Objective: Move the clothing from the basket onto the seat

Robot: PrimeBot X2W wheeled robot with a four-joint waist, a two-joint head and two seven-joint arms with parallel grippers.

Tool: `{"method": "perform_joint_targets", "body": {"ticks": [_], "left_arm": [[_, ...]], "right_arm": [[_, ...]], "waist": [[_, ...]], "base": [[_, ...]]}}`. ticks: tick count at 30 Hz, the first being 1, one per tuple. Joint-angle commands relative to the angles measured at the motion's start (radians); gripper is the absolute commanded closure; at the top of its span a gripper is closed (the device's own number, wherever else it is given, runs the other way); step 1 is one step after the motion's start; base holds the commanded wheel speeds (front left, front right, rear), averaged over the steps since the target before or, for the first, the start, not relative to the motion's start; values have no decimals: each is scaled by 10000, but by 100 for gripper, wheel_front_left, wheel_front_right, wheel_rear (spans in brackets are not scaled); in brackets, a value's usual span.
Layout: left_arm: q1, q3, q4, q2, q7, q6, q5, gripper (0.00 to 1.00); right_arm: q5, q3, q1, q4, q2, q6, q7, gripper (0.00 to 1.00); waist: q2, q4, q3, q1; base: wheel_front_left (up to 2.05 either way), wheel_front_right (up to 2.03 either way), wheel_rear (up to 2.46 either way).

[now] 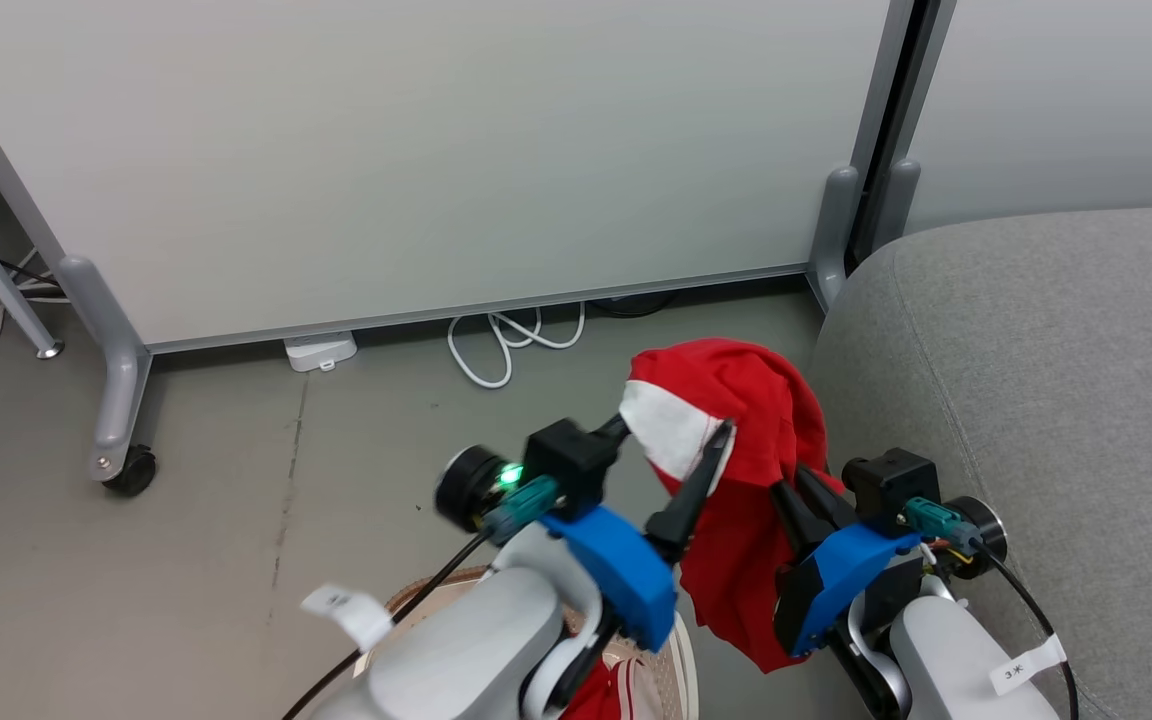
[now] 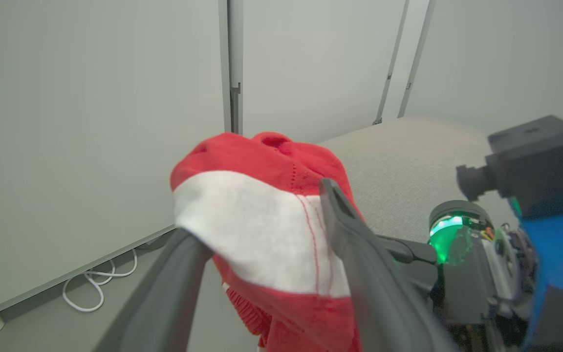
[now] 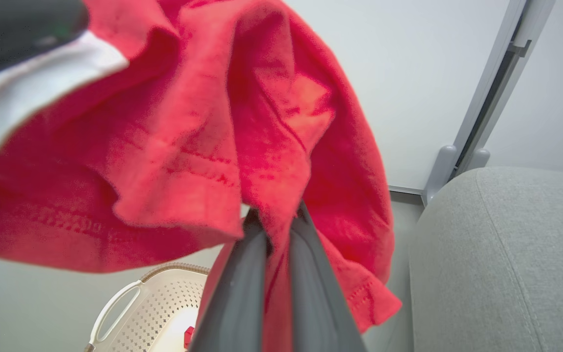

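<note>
Head view: the red garment (image 1: 736,380) hangs off the floor between the laundry basket (image 1: 406,597) and the grey sofa (image 1: 1036,400), close to the sofa's side. The left gripper (image 1: 681,420) is spread wide, with the white band draped across its fingers. The right gripper (image 1: 791,480) is pinched on a red fold.

Left wrist view: the left gripper (image 2: 257,210) is wide apart, with the garment (image 2: 262,156) slung over it.

Right wrist view: the right gripper (image 3: 277,215) is nearly closed, with cloth (image 3: 188,122) clamped between its fingers. The basket (image 3: 154,303) is below and the sofa (image 3: 506,254) is alongside.
</note>
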Motion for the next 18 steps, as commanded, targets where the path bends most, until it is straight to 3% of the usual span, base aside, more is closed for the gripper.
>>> {"method": "perform_joint_targets", "body": {"ticks": [1,10,18], "left_arm": [[231,240,-123,131,-46,-23,189,0],[2724,2657,-1611,741,-47,-600,2412,0],[4525,4615,-2406,824,-48,-899,4044,0]], "right_arm": [[-34,-32,-60,-78,-22,5,-37,100],[-123,-155,-19,-218,-22,5,-10,100],[-107,-140,120,-299,-21,5,14,100]], "waist": [[-1,0,15,0],[-1,-56,97,0],[-1,-154,99,0]], "base": [[0,0,0],[0,0,0],[0,0,0]]}}
